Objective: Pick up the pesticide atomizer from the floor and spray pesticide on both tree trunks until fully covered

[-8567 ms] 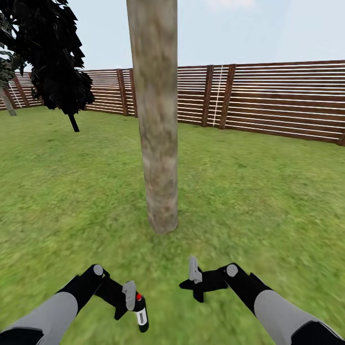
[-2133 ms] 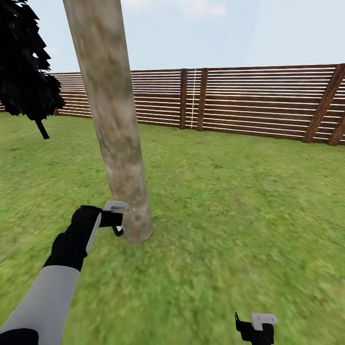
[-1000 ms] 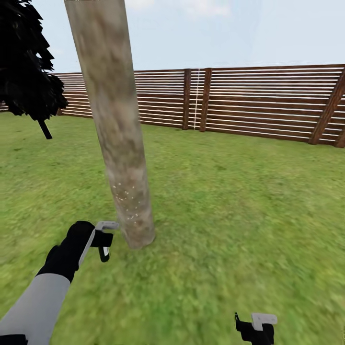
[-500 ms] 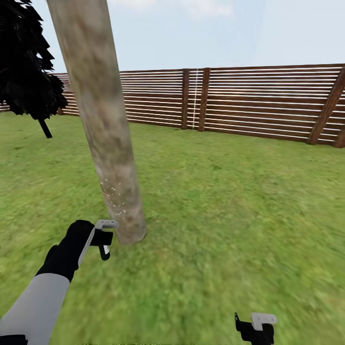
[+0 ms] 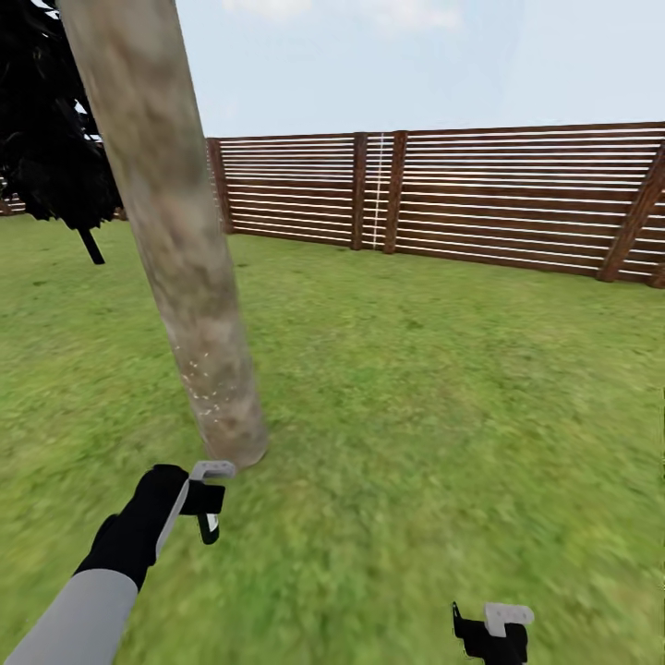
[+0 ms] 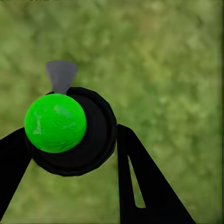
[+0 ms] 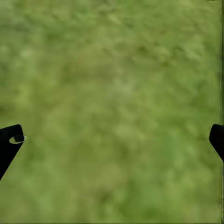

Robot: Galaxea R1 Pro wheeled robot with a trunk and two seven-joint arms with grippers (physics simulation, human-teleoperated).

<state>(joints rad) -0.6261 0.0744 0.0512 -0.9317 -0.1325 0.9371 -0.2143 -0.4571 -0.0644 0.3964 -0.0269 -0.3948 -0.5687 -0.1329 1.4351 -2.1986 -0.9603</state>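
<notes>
The tree trunk ran out of the head view's top edge, its crown unseen. The dark tree at far left was cut by the left edge. The right hand was clipped by the bottom edge. The atomizer showed end-on, its body hidden. The grass was blurred.
</notes>
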